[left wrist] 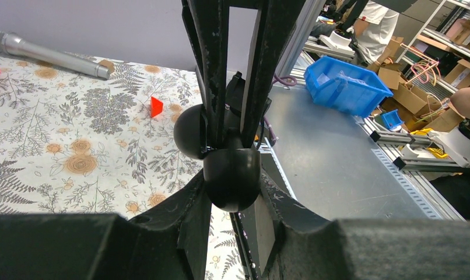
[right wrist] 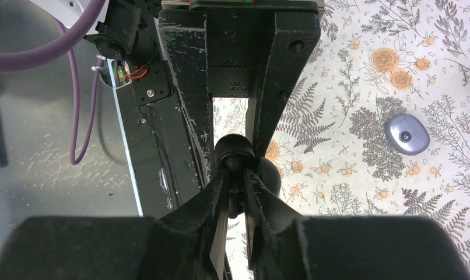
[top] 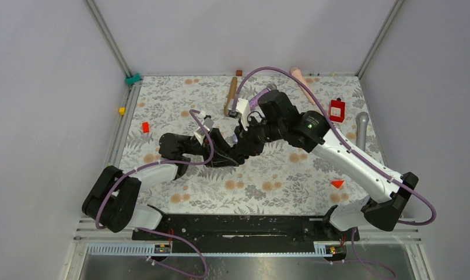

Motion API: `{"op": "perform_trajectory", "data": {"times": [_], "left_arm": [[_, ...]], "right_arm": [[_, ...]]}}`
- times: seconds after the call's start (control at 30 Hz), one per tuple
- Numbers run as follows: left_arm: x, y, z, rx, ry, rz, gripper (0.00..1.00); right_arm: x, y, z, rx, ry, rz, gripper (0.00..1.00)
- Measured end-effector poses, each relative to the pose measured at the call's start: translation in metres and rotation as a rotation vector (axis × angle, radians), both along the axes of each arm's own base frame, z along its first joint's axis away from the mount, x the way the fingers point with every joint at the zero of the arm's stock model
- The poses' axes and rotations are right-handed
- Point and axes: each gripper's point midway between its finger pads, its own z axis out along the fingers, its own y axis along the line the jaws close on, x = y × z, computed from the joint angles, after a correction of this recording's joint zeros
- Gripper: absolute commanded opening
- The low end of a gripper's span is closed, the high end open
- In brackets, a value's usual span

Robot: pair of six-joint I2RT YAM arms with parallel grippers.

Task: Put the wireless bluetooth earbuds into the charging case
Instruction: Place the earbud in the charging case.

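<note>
Black-on-black: glossy black rounded charging case (left wrist: 232, 175) clamped in left claw (left wrist: 232, 188) over floral surface (left wrist: 75, 146). My right claw (right wrist: 238, 170) nearly together at it; can't tell its grip. Likely seating step. Next: release with right claw.

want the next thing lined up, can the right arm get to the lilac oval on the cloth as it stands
Probably not yet: the lilac oval lies uncovered, but the right hand is closed on the black rounded piece, which the left hand also grips.
</note>
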Motion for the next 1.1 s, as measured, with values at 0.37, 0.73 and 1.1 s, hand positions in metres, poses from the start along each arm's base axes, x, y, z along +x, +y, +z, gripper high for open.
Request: {"op": "perform_trajectory", "data": {"times": [0.37,0.73,1.1], "left_arm": [[0.000,0.000,0.001,-0.003,0.000,0.004,0.00],[0.000,0.000,0.001,-0.004,-0.001,0.003,0.00],[0.000,0.000,0.001,-0.004,-0.002,0.003,0.00]], "right_arm": [[-0.003,-0.004,0.002,-0.013,-0.003,0.007,0.41],[-0.003,-0.015,0.023,0.001,-0.074,-0.009,0.40],[0.026,-0.038,0.039,-0.031,-0.239,-0.167,0.27]]}}
